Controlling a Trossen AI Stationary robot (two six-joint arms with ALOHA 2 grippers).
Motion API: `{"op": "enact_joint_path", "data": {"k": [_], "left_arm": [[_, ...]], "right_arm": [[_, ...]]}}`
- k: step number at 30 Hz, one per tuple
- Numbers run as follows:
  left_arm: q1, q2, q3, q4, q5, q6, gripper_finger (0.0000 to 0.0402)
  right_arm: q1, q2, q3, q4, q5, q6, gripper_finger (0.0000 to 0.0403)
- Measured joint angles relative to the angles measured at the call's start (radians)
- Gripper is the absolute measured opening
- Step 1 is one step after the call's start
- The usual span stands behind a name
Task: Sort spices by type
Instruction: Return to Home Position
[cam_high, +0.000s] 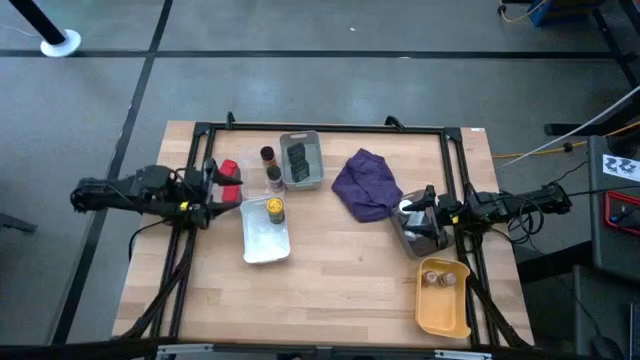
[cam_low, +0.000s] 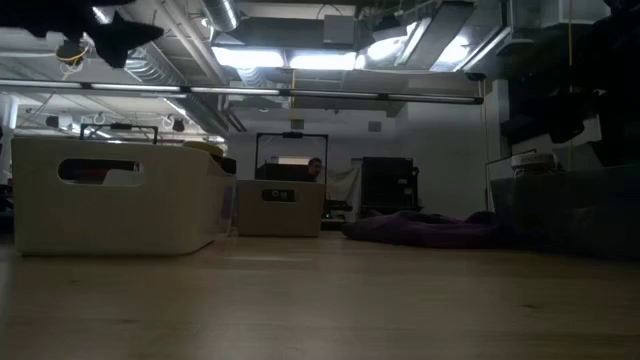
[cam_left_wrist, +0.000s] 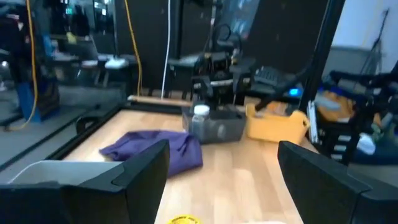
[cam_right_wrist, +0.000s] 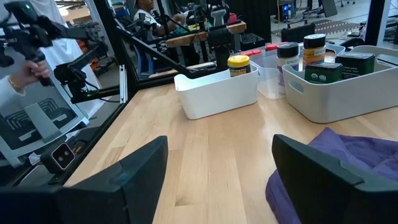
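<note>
The spices stand in groups. A yellow-lidded jar (cam_high: 274, 208) (cam_right_wrist: 239, 64) stands in the white tray (cam_high: 262, 244). Dark tins (cam_right_wrist: 323, 71) fill the grey tray (cam_high: 312, 178), with two jars (cam_high: 270, 167) beside it and two red tins (cam_high: 229, 182) at the left. A white-capped jar (cam_left_wrist: 201, 112) stands in the clear tray (cam_left_wrist: 217, 129). Two small jars (cam_high: 440, 279) sit in the yellow tray (cam_high: 443, 318). My left gripper (cam_high: 213, 190) (cam_left_wrist: 224, 148) stands open by the red tins. My right gripper (cam_high: 428, 205) (cam_right_wrist: 219, 142) stands open over the clear tray.
A crumpled purple cloth (cam_high: 365, 185) lies at the table's middle between the grey and clear trays. A black frame (cam_high: 330, 128) runs along the table's far edge and sides. Bare wood lies along the near edge (cam_high: 340, 300).
</note>
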Motion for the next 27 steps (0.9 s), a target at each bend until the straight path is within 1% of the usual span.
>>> {"op": "enact_joint_path", "data": {"k": [3,7,9,11,15,22,27], "left_arm": [[0.000,-0.065,-0.121,0.124,0.007,-0.004,0.0282],[0.000,-0.105,-0.290,0.303,0.008,0.009,0.0282],[0.006,-0.120,-0.352,0.354,0.008,0.021,0.0282],[0.019,-0.138,-0.392,0.365,0.008,0.004,0.0282],[0.052,-0.159,-0.390,0.300,0.004,-0.020,0.0282],[0.108,-0.160,-0.391,0.299,0.003,0.054,0.0282],[0.120,-0.158,-0.391,0.299,0.003,0.079,0.0282]], "right_arm": [[0.000,0.000,0.000,0.000,0.000,0.000,0.0287],[0.000,0.000,0.000,0.000,0.000,0.000,0.0287],[0.000,0.000,0.000,0.000,0.000,0.000,0.0287],[0.000,0.000,0.000,0.000,0.000,0.000,0.0287],[0.000,0.000,0.000,0.000,0.001,0.000,0.0287],[0.000,0.000,0.000,0.000,0.001,0.000,0.0287],[0.000,0.000,0.000,-0.001,-0.001,0.000,0.0287]]}}
